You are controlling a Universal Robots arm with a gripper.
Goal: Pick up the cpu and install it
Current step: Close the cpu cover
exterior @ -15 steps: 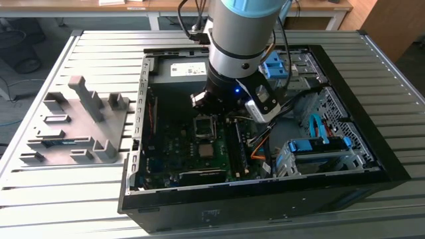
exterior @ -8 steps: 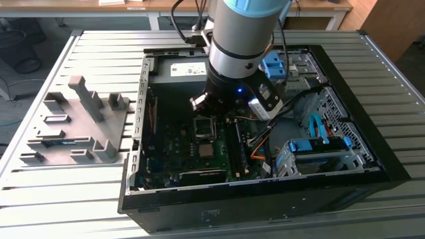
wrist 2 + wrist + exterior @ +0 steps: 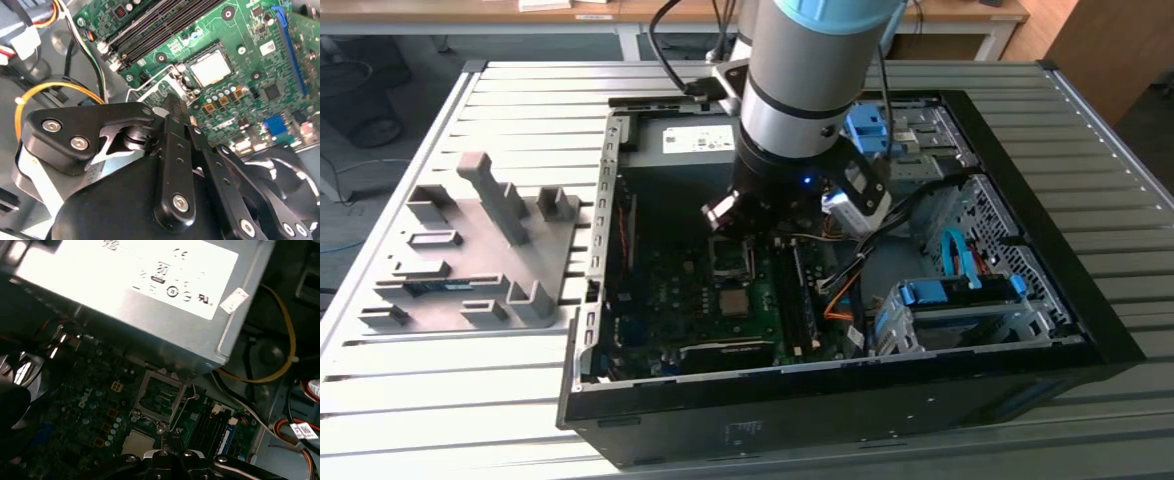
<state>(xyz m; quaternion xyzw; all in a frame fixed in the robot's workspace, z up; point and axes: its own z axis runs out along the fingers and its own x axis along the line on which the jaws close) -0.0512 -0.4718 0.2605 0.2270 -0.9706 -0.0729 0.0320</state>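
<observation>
On the green motherboard [image 3: 260,65] lies the square, pale-silver cpu [image 3: 211,68]; tool [image 3: 172,107] fingers together, empty

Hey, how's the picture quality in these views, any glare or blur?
In the first wrist view, the white label on the big grey box is washed out by glare and soft. In the second wrist view, the motherboard is fairly crisp, and the black gripper body close to the lens is sharp too. In the exterior view, the computer case interior is dim.

Slatted grey aluminium table [image 3: 440,400] fills most of the exterior view. Behind it, a light wooden desktop [image 3: 480,14] on white legs. Wooden panel [image 3: 1107,50] at exterior view's right. Blue-grey floor [image 3: 347,215].
</observation>
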